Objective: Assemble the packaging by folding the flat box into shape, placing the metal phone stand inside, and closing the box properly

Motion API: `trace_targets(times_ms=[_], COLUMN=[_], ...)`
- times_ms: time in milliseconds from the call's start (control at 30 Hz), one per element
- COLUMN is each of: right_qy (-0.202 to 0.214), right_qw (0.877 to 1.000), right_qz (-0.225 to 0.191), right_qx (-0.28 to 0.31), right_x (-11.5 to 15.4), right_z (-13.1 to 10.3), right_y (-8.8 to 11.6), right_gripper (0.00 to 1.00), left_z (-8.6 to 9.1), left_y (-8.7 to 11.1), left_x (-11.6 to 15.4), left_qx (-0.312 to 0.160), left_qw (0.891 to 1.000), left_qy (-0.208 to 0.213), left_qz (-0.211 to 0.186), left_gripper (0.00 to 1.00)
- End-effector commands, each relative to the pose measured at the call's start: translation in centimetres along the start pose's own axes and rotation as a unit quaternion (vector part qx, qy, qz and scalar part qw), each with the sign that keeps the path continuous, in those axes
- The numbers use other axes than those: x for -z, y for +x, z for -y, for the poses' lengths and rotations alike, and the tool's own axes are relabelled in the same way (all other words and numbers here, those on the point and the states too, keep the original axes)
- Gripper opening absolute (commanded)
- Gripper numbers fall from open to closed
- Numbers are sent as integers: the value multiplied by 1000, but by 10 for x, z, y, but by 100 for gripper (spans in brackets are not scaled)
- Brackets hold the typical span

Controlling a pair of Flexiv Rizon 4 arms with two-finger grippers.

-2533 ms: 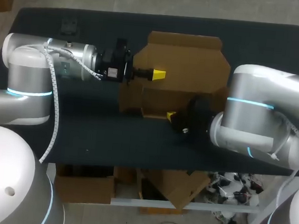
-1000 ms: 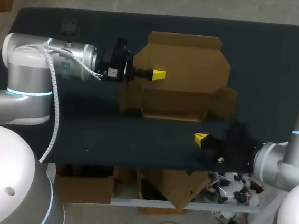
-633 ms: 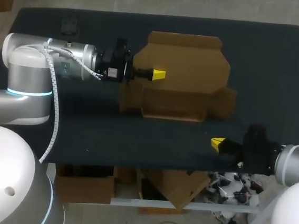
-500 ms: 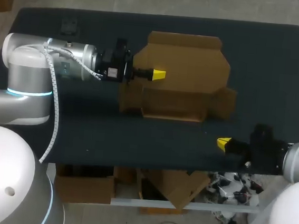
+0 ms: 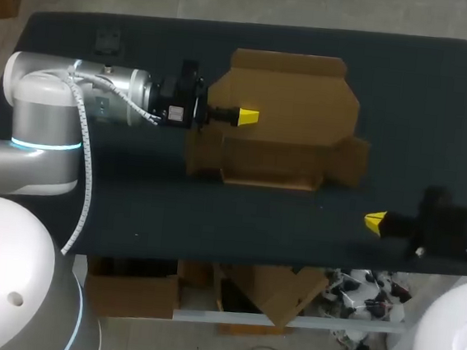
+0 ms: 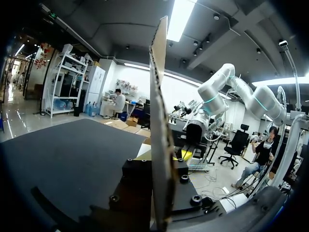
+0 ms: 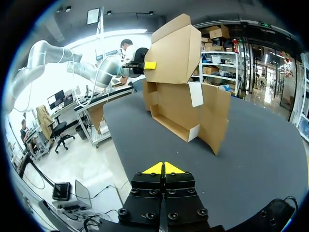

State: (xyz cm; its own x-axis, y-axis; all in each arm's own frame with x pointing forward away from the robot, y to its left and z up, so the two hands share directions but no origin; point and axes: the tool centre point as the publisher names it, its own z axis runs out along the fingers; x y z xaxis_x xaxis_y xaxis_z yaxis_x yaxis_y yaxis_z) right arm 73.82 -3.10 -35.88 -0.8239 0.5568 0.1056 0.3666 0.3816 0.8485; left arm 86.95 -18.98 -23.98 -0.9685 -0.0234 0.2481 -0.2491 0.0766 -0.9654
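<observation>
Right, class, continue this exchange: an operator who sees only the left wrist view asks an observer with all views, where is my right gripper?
Observer: The right gripper sits by the table's near edge, clear of the box.
Operator: Holding anything?
Observer: No, its tips meet on nothing.
Operator: What card am I gripping?
Observer: The left gripper clamps the box's raised lid panel, above its open base.

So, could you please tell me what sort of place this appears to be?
Probably a robotics lab workbench: a dark table, my left gripper holding up a flap of a half-folded cardboard box, my right gripper shut and empty nearby.
</observation>
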Motion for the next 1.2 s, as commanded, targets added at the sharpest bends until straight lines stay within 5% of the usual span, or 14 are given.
trace_targets(times_ms=[33, 100, 400, 1200], right_qy=[4, 5, 15, 3], right_qw=[1000, 1000, 999, 998], right_qz=[-3, -1, 15, 6], right_qx=[2, 3, 25, 66], right_x=[6, 7, 11, -8], right_z=[-1, -1, 0, -14], right_y=[-7, -12, -35, -78], right_gripper=[2, 20, 42, 47], left_z=[-4, -4, -4, -4], left_y=[-2, -2, -2, -2], left_x=[0, 0, 0, 0], left_qx=[0, 0, 0, 0], left_qw=[1000, 1000, 1000, 1000], left_qy=[0, 0, 0, 0], left_qz=[-1, -1, -1, -1], left_gripper=[0, 0, 0, 0])
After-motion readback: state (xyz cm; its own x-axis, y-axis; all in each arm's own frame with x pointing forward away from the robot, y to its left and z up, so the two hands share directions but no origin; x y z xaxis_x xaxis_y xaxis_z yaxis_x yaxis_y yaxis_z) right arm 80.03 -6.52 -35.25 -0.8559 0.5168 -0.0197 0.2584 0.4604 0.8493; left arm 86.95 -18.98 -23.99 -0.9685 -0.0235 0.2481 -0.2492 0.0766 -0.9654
